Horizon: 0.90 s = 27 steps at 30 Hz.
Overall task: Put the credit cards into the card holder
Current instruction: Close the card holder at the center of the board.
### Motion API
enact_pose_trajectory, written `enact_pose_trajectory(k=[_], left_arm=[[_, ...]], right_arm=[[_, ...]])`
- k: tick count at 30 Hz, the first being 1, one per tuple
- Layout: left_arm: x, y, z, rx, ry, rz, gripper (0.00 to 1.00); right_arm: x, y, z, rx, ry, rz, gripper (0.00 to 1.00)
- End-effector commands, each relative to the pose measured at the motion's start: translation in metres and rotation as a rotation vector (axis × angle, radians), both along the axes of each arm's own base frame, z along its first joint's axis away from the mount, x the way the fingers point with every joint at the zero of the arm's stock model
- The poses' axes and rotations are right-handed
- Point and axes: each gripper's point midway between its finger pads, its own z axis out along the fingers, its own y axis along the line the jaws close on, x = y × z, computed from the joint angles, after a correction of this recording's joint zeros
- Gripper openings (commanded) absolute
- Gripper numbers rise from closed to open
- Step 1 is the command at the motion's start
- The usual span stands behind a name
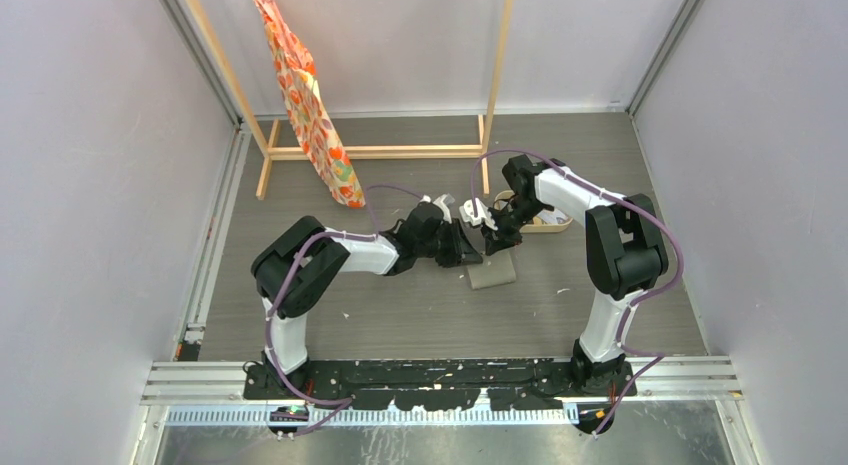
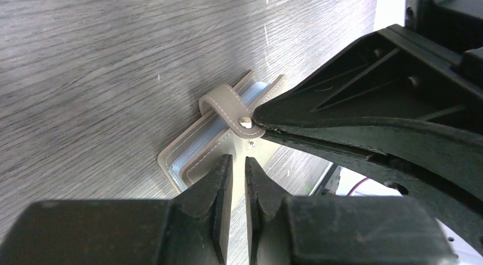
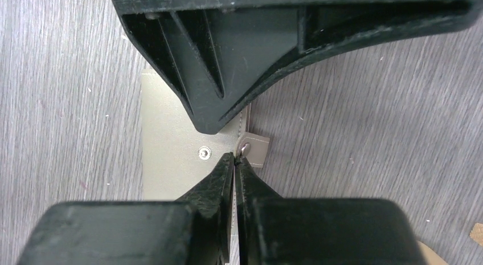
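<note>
Left claw (image 2: 236, 162) hangs low over the card holder (image 2: 196, 145), fingers barely a slit apart, empty. Right claw (image 3: 234, 158), wrist angled down opposite, pinches the strap (image 2: 225, 102).

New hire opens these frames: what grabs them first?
Mid-table, the right gripper pinches the snap strap of the grey card holder, with the left gripper right alongside. Behind them, at back left, a bright orange patterned cloth hangs from a wooden rack.
</note>
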Motion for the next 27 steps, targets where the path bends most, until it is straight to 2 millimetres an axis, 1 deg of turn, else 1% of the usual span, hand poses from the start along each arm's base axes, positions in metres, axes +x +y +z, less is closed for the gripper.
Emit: enact_pose_trajectory(k=[1,5,11,17,24,27], left_arm=[[0.000,-0.003,-0.005,0.027,0.008,-0.007,0.15],[0.000,-0.001,-0.008,0.041,0.011,-0.001,0.15],[0.000,0.001,-0.011,0.054,0.018,0.005,0.14],[0.000,0.001,-0.013,0.063,0.022,0.007,0.14],[0.000,0.001,-0.015,0.073,0.026,0.009,0.13],[0.000,0.001,-0.015,0.074,0.024,0.008,0.13]], right_arm=[[0.005,0.009,0.017,0.047,-0.032,-0.005,0.10],[0.006,0.010,0.017,0.051,-0.031,-0.008,0.16],[0.005,0.011,0.019,0.062,-0.032,-0.010,0.21],[0.004,0.012,0.015,0.057,-0.023,-0.005,0.21],[0.006,0.010,0.013,0.039,-0.026,-0.009,0.19],[0.007,0.010,0.011,0.032,-0.026,-0.020,0.21]])
